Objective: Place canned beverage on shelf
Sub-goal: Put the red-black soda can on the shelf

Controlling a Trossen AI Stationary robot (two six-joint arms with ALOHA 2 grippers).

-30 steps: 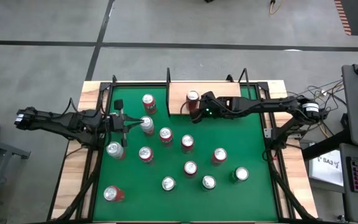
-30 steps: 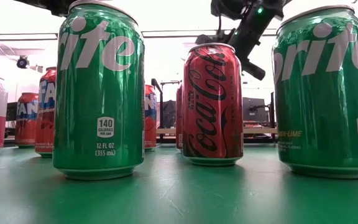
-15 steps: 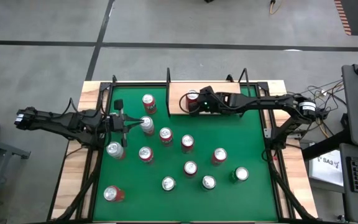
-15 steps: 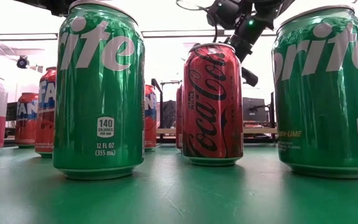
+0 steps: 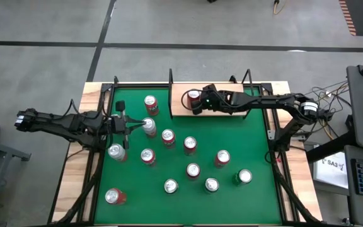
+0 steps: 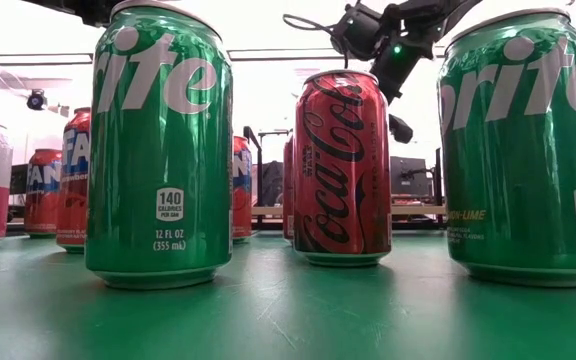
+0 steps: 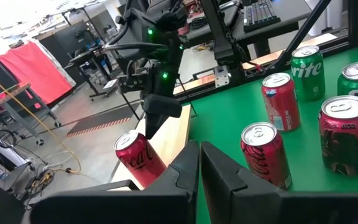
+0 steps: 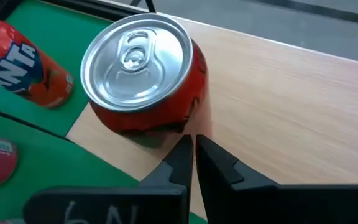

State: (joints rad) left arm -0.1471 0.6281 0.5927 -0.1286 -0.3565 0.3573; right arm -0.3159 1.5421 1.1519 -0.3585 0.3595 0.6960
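Observation:
A red can (image 5: 194,97) stands upright on its base on the light wood shelf (image 5: 180,91) at the table's far edge. My right gripper (image 8: 194,146) is shut. It slants down over the shelf, its tips right beside the can's side wall that faces the table's right. In the left wrist view the right gripper (image 7: 153,124) hangs just above and behind that can (image 7: 137,158). My left gripper (image 5: 137,126) is shut and waits at the left, above the green felt, pointing toward a silver-topped can (image 5: 149,126). My right gripper's shut fingertips (image 8: 184,149) stand close against the lower side wall (image 8: 185,121) of the red can, coming slanting down from the table's right. I cannot tell whether they touch it. The can stands upright on the shelf board.
Several more cans stand scattered on the green felt (image 5: 244,145), among them a Fanta can (image 8: 23,62) just off the shelf's left end and tall Sprite cans (image 6: 158,140) near the front. Black metal uprights (image 5: 171,79) rise at the shelf's ends.
My right gripper has moved toward the table's far edge, from the felt's border up alongside the red can on the shelf, staying shut. The can has shifted slightly toward the shelf's far edge.

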